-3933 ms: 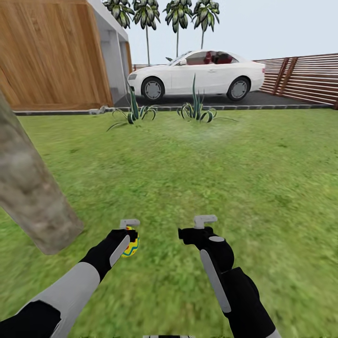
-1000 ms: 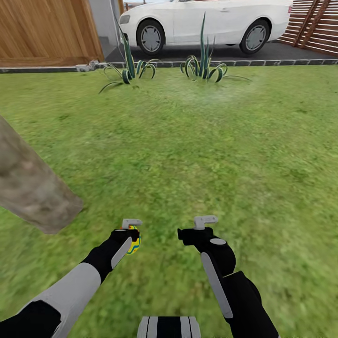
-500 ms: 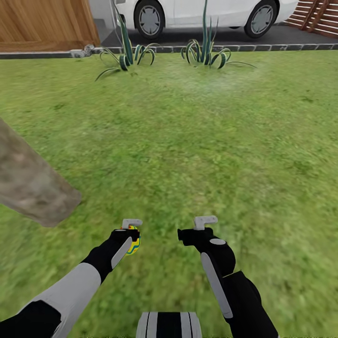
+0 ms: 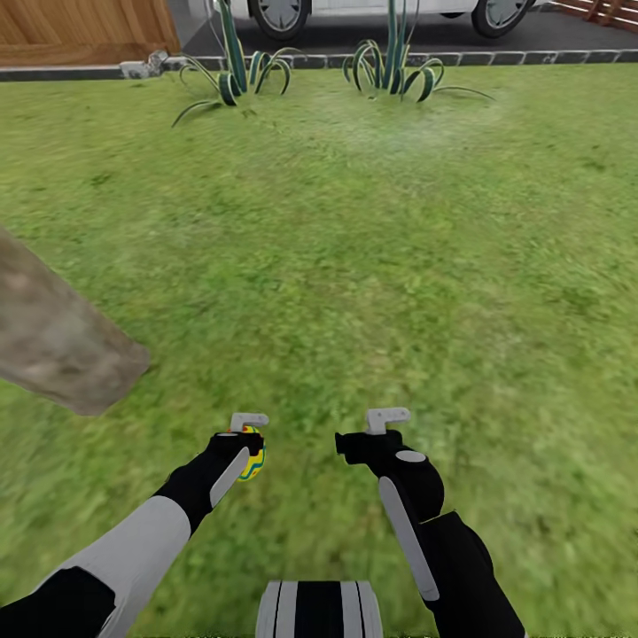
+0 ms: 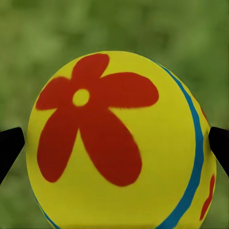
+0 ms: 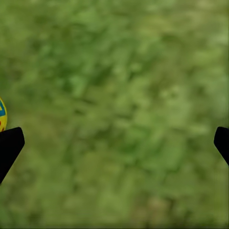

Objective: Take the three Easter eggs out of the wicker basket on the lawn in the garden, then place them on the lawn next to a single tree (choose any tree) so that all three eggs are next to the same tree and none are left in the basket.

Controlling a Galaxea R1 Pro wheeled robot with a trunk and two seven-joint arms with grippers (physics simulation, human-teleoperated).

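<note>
My left gripper is pinching an Easter egg, and the egg sits right between the two fingers, held up above the lawn. From the left wrist view the egg is huge: bright yellow, a big red flower with a yellow centre across its face, a blue stripe curving down one side, a bit of red near the edge. A dark fingertip presses in from each flank, touching the shell. Blurred green grass lies behind it.

My right gripper hangs just beside the left one, at about the same height, and it is spread wide with nothing between the fingers. In the right wrist view the fingertips stand at opposite margins with only grass between them, and a sliver of the yellow egg peeks in next to one fingertip.

The pale grey-brown tree trunk meets the grass ahead of my left arm and off to its outer side, near the held egg but not touching it. Open lawn runs forward to its far edge, where two spiky plants grow before a stone kerb, with a car's wheels on the dark paving beyond and a wooden wall at the far left corner.
</note>
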